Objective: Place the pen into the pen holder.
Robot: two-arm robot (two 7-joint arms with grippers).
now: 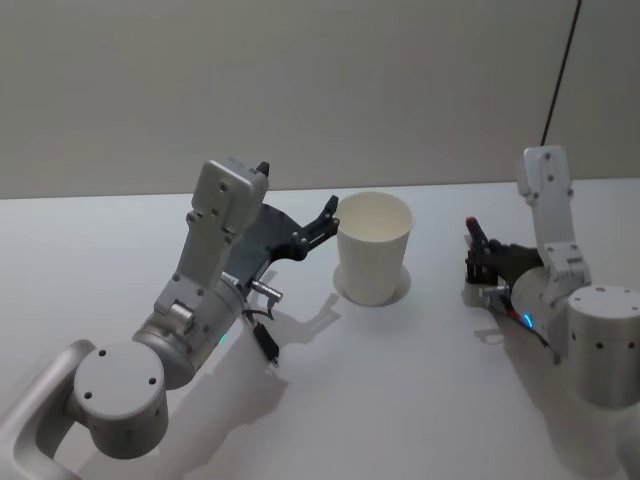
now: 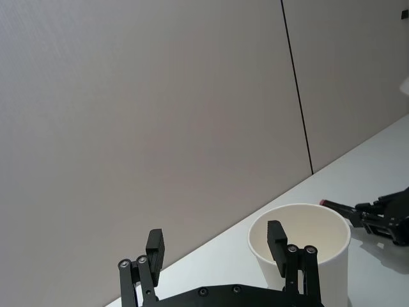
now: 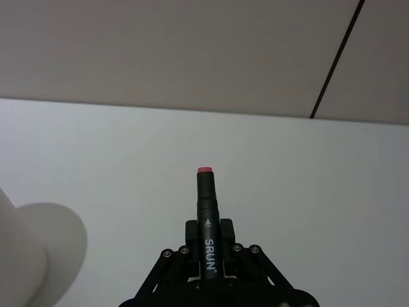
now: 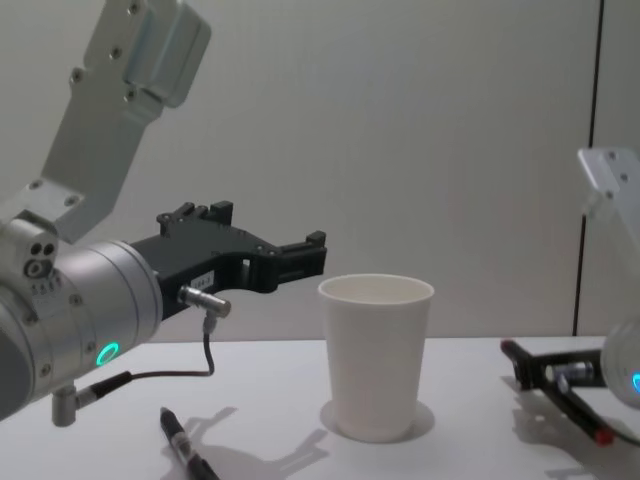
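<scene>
- The pen (image 3: 208,220) is black with a red end. It is clamped between the closed fingers of the right gripper (image 3: 209,246), to the right of the pen holder and apart from it.
- The right wrist view gives the white lettering "SRUN" on the barrel. The head view places the pen low over the table (image 1: 100,230), red end away from the robot.
- The right arm stands at the right edge, its white link upright and its wrist bent down towards the table.
- The pen holder (image 1: 373,250) is a white paper cup standing upright at mid-table. The left wrist view looks into its mouth.
- The left gripper (image 4: 300,258) hangs just left of the rim and slightly above it, fingers spread wide with nothing between them.
- The left arm rises from the near left with its elbow high and its forearm level.
- The chest view shows a second pen (image 4: 180,440) lying flat on the table under that arm, near left of the cup.
</scene>
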